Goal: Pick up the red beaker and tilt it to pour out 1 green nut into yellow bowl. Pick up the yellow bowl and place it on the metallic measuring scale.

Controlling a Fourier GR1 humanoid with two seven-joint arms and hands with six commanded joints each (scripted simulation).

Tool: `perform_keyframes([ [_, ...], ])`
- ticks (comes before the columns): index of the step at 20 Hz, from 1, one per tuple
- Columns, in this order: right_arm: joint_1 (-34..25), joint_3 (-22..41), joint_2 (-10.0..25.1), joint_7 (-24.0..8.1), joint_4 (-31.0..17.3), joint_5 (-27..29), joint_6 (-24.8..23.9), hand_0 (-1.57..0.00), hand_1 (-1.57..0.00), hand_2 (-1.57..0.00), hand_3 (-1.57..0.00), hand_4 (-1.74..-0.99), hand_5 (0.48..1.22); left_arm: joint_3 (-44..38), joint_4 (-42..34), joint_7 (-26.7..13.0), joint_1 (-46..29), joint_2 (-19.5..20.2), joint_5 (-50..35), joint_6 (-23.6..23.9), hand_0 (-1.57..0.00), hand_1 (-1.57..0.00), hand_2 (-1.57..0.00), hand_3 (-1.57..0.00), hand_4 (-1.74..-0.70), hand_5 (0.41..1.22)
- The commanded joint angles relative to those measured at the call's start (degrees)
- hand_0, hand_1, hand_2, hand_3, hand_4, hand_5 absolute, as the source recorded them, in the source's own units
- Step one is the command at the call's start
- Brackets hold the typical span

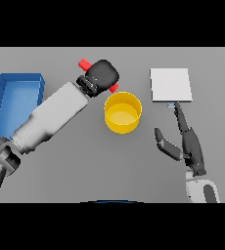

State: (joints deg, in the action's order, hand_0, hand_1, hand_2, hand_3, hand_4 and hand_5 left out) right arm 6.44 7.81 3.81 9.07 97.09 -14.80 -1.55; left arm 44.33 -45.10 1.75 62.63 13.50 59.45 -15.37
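On the grey surface [85, 166], a blue bin [16, 100] sits far left of the yellow bowl [123, 113]. The scale [170, 85] lies to the bowl's right. The left robot hand [102, 75], fingers curled round the red beaker [85, 63], holds it tilted just above-left of the bowl. The right robot hand [188, 144] rests spread, fingertips by the scale.

The red beaker [84, 63] is tipped on its side, mostly hidden, just left of the open yellow bowl [123, 113]. The bowl stands upright. The flat metallic scale [170, 85] lies apart to its right.
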Motion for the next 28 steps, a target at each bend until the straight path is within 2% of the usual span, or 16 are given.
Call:
perform_keyframes([
  [1, -0.4, 0.3, -0.2, -0.5, -0.1, -0.7, -0.4, 0.00, 0.00, 0.00, 0.00, -1.066, 0.689, 1.5, 1.2, 0.5, 0.9, 0.1, 1.6, -0.1, -1.57, -1.57, -1.57, -1.57, -1.70, 1.219],
  [3, -1.4, -0.5, -0.1, -1.9, -0.9, 0.4, 0.0, 0.00, 0.00, 0.00, 0.00, -1.064, 0.690, 4.3, 2.7, 0.1, 2.6, -0.7, 4.4, -1.3, -1.57, -1.57, -1.57, -1.57, -1.71, 1.219],
  [4, -0.8, -0.3, 0.1, -0.6, -0.4, 0.1, -0.2, 0.00, 0.00, 0.00, 0.00, -1.063, 0.694, 5.1, 3.7, 0.1, 3.6, -1.2, 5.4, -1.5, -1.57, -1.57, -1.57, -1.57, -1.72, 1.220],
  [7, -1.2, -0.5, -0.1, -1.7, -1.2, 0.1, -0.3, 0.00, 0.00, 0.00, 0.00, -1.058, 0.696, 7.1, 6.3, 1.2, 5.6, -2.0, 7.9, -0.6, -1.57, -1.57, -1.57, -1.57, -1.73, 1.220],
  [8, -0.9, -0.1, -0.5, -0.7, -1.1, 0.2, -0.2, 0.00, 0.00, 0.00, 0.00, -1.060, 0.696, 7.9, 6.8, 1.1, 5.3, -2.4, 8.7, -0.2, -1.57, -1.57, -1.57, -1.57, -1.73, 1.220],
  [9, -1.6, -0.2, -1.0, -1.3, -1.5, 0.7, -0.1, 0.00, 0.00, 0.00, 0.00, -1.056, 0.693, 8.4, 6.7, 0.9, 5.6, -2.5, 9.4, 0.3, -1.57, -1.57, -1.57, -1.57, -1.73, 1.221],
  [10, -1.0, -0.3, -0.8, 0.4, -0.8, 1.2, 0.2, 0.00, 0.00, 0.00, 0.00, -1.063, 0.699, 8.9, 6.9, 0.4, 5.1, -3.0, 10.0, 0.9, -1.57, -1.57, -1.57, -1.57, -1.73, 1.221],
  [13, -1.2, -0.3, -1.1, -0.5, -1.1, 0.4, -0.8, 0.00, 0.00, 0.00, 0.00, -1.055, 0.691, 11.6, 7.6, 0.2, 6.3, -3.8, 13.3, 2.7, -1.57, -1.57, -1.57, -1.57, -1.74, 1.221],
  [16, -1.3, 0.1, -1.3, 0.3, -1.6, -1.3, -1.9, 0.00, 0.00, 0.00, 0.00, -1.082, 0.677, 14.3, 8.5, 1.0, 7.5, -4.7, 16.0, 1.3, -1.57, -1.57, -1.57, -1.57, -1.74, 1.221],
  [18, -1.3, 0.1, -1.3, 0.5, -1.6, -1.2, -1.8, 0.00, 0.00, 0.00, 0.00, -1.077, 0.676, 15.9, 10.0, 2.4, 9.3, -5.5, 17.8, 1.8, -1.57, -1.57, -1.57, -1.57, -1.73, 1.221],
  [21, -1.0, 0.6, -1.6, 0.4, -1.0, -1.9, -2.2, 0.00, 0.00, 0.00, 0.00, -1.061, 0.671, 19.2, 10.4, 5.4, 11.6, -6.2, 20.6, -0.6, -1.57, -1.57, -1.57, -1.57, -1.73, 1.221],
  [26, -1.6, 0.3, -1.2, -0.1, -0.8, -1.8, -2.1, 0.00, 0.00, 0.00, 0.00, -1.035, 0.685, 20.6, 12.4, 6.5, 14.6, -8.4, 22.7, -2.9, -1.57, -1.57, -1.57, -1.57, -1.73, 1.221],
  [28, -1.2, 1.0, -1.8, 0.3, -1.2, -2.5, -2.4, 0.00, 0.00, 0.00, 0.00, -1.035, 0.684, 18.5, 13.6, 7.9, 16.8, -7.5, 21.7, 0.4, -1.57, -1.57, -1.57, -1.57, -1.73, 1.221],
])
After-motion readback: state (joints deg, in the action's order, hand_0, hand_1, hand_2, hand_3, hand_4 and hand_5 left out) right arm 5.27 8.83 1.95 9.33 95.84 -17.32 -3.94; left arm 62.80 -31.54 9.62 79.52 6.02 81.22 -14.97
